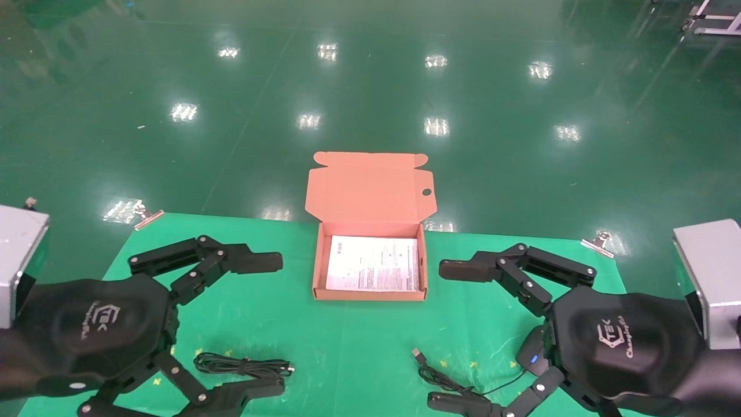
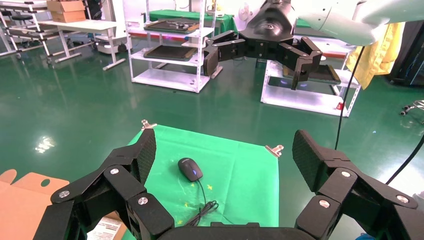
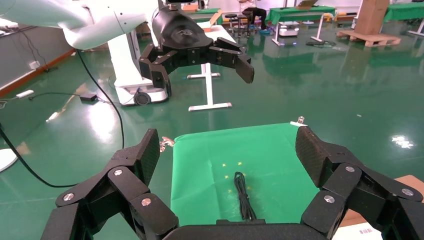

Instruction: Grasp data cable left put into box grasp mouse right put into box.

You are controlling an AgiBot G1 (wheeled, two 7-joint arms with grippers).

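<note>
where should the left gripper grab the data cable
Grip the data cable across the middle of its bundle, coming straight down with the left gripper. It lies flat on the green mat as one long tight bundle, so fingers either side of its narrow width probably hold every strand.

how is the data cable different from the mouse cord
The data cable lies as a tight, long bundle on the robot's left of the table; the mouse cord trails loose on the right. The data cable has no mouse attached; the cord runs to the mouse and ends in a USB plug. Both are thin, black and outside the box.
</note>
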